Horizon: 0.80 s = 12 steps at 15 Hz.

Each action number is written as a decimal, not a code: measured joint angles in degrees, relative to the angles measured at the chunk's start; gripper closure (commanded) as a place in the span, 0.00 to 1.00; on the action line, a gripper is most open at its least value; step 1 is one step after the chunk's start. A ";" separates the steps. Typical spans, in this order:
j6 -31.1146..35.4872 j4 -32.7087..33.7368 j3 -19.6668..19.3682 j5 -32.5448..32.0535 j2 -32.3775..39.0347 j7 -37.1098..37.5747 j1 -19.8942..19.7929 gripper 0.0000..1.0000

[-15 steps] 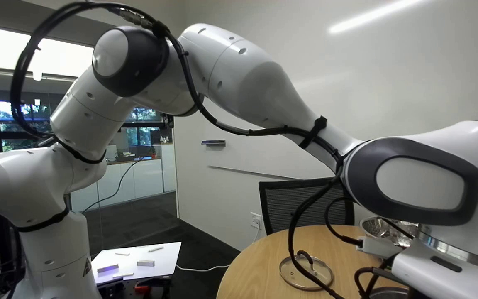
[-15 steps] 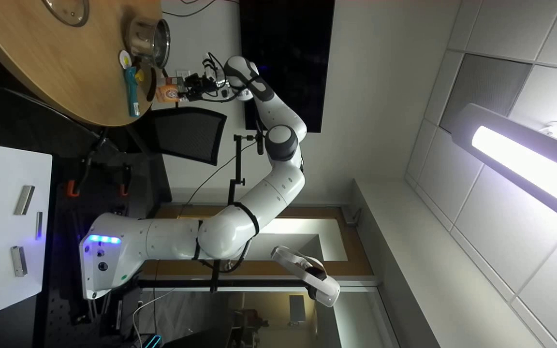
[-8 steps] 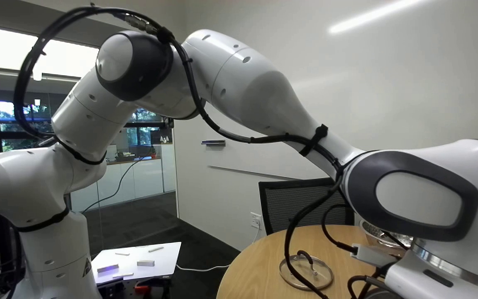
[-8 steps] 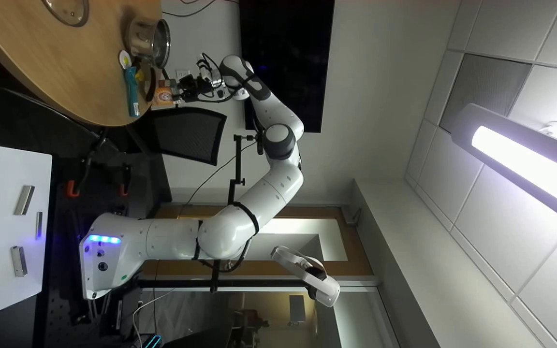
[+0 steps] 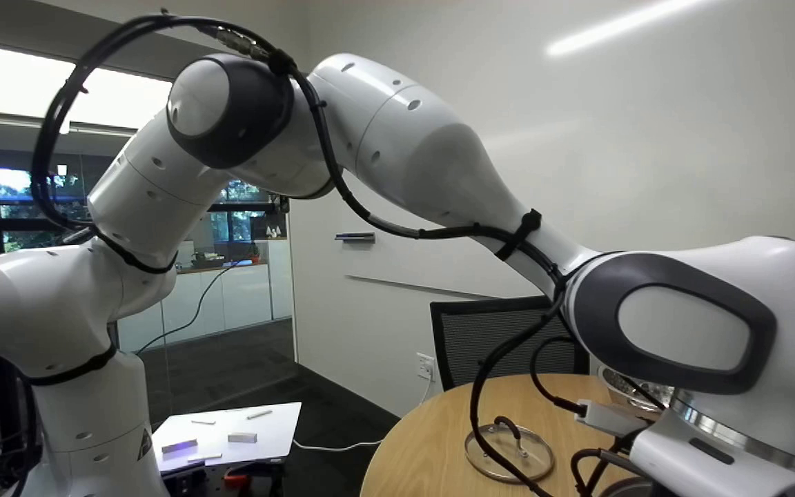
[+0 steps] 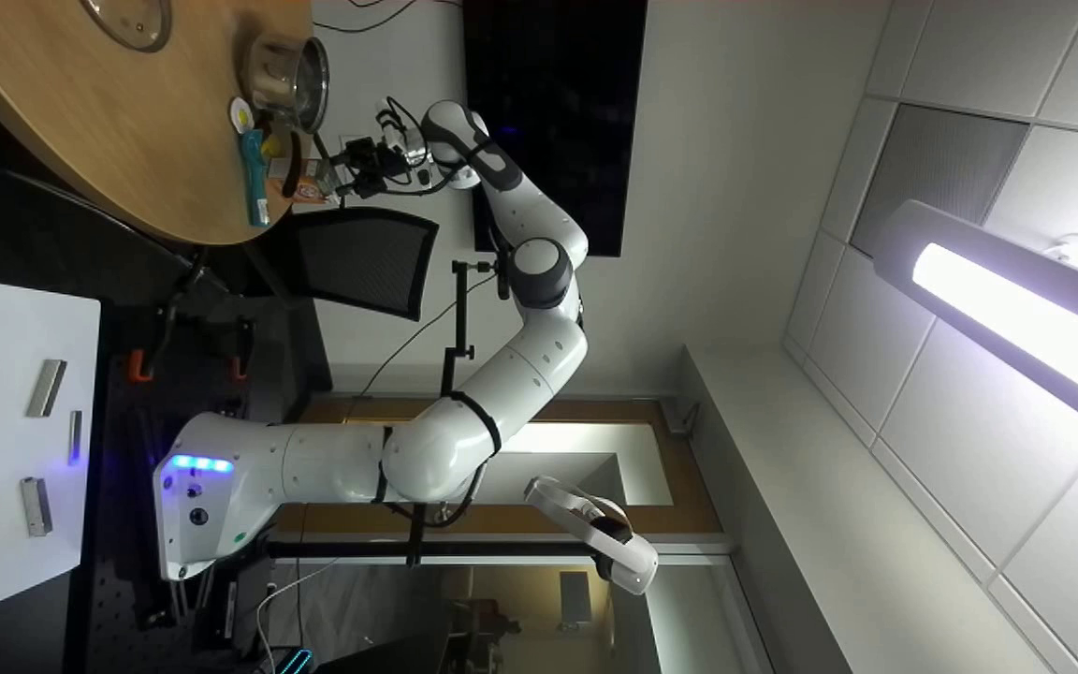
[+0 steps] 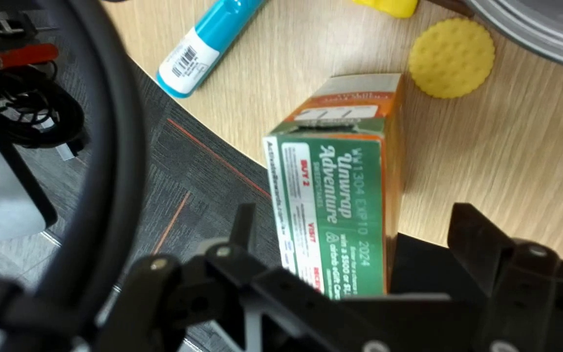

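An orange, green and white printed box (image 7: 330, 195) fills the space between the fingers in the wrist view, its green end face turned to the camera. My gripper (image 7: 355, 212) is spread wide around it. A gap shows on both sides, between the box and the left finger (image 7: 245, 222) and the right finger (image 7: 472, 234). In an exterior view the box (image 6: 310, 191) leans by the table's edge, just beyond the gripper (image 6: 338, 175). What its bottom rests on is hard to make out there.
On the round wooden table (image 7: 506, 146) are a blue tube (image 7: 203, 49), a yellow cracker-like disc (image 7: 452, 57), another yellow piece (image 7: 391, 6) and a metal pot (image 6: 286, 80). A glass lid (image 5: 508, 452) lies further off. A mesh chair (image 6: 361, 262) stands beside the table.
The arm has come down toward the table with the box. Between half a second ago and now the box has tilted and slipped away from the gripper as the fingers spread.
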 measured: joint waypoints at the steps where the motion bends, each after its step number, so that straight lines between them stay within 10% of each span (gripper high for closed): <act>1: 0.03 -0.23 0.02 0.00 -0.01 0.06 0.31 0.00; 12: 6.64 -5.68 0.05 0.00 -6.51 5.72 5.32 0.00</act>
